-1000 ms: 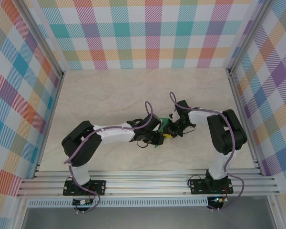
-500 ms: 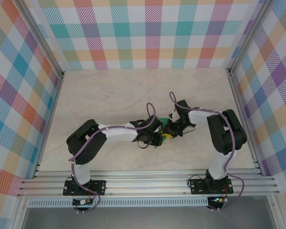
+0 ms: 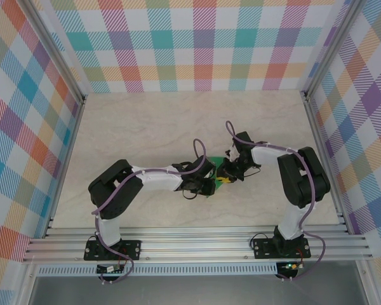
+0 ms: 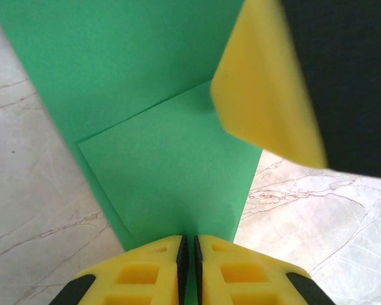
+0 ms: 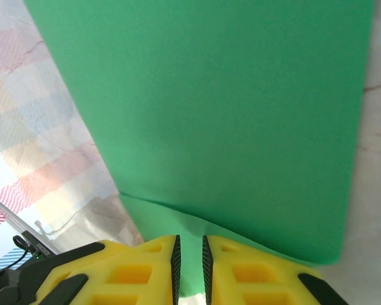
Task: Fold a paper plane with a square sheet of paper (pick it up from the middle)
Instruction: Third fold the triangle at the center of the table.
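Green paper (image 4: 165,159) tapers toward the left gripper (image 4: 188,241).

Both arms reach inward with bent elbows, their wrists meeting near mid-table. The left gripper (image 3: 211,186) has its fingers (image 4: 146,267) pressed nearly flush, just over the green paper (image 4: 165,159). The right gripper (image 3: 225,178), just beside it, is over the same paper, its empty fingers (image 5: 241,270) a narrow slit apart.
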You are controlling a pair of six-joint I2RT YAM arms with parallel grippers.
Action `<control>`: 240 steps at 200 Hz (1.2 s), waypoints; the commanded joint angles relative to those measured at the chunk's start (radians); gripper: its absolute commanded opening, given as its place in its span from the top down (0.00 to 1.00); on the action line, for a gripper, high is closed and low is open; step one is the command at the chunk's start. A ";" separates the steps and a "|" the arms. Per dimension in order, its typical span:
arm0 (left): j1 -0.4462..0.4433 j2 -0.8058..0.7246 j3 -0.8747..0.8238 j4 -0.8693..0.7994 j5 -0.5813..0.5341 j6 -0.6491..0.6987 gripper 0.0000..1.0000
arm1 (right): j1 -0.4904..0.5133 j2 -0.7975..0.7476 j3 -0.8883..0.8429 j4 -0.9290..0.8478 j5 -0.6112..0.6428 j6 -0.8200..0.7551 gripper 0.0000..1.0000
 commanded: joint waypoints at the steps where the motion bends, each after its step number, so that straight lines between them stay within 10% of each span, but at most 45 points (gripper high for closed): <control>1: -0.014 0.019 -0.045 -0.068 -0.025 -0.014 0.86 | 0.002 -0.073 0.005 -0.028 0.013 -0.005 0.83; 240: -0.022 0.035 -0.075 -0.155 -0.094 0.018 0.98 | -0.148 0.070 -0.008 0.108 -0.006 -0.076 0.90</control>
